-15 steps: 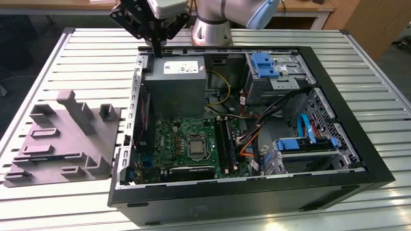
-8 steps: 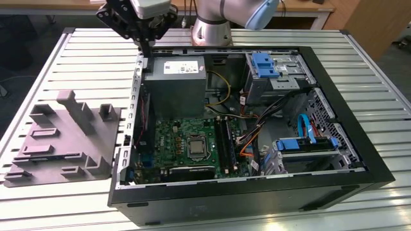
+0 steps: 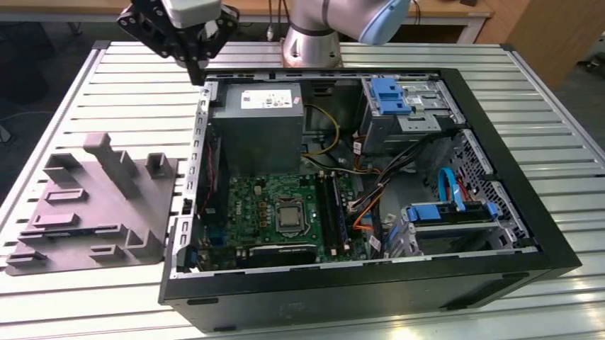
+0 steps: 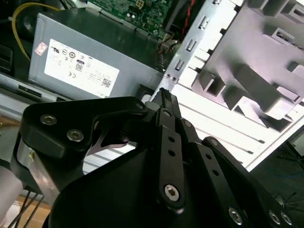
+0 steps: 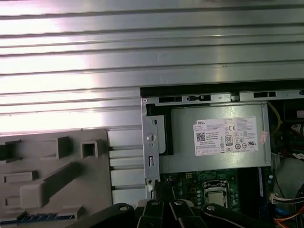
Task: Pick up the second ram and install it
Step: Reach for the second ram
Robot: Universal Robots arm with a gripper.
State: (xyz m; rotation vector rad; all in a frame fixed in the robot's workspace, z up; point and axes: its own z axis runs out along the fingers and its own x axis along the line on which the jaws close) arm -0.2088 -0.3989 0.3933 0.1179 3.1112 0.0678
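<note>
Your gripper (image 3: 197,67) hangs over the open computer case (image 3: 378,301), at the corner by the grey power supply (image 3: 255,131), on the exterior view's left. Its jaws are pressed together with nothing between them. The second ram (image 5: 45,217) lies in the grey holder (image 3: 95,205) beside the case, apart from the gripper.

Our arm (image 3: 317,35) rises at the far edge of the scene, its blue-capped joint (image 3: 383,21) toward the exterior view's right. We reach from there toward the exterior view's left with the wrist held high, and our black gripper (image 3: 197,65) points down. In the second wrist view its fingers (image 4: 167,142) lie pressed together into one narrow tip.
</note>
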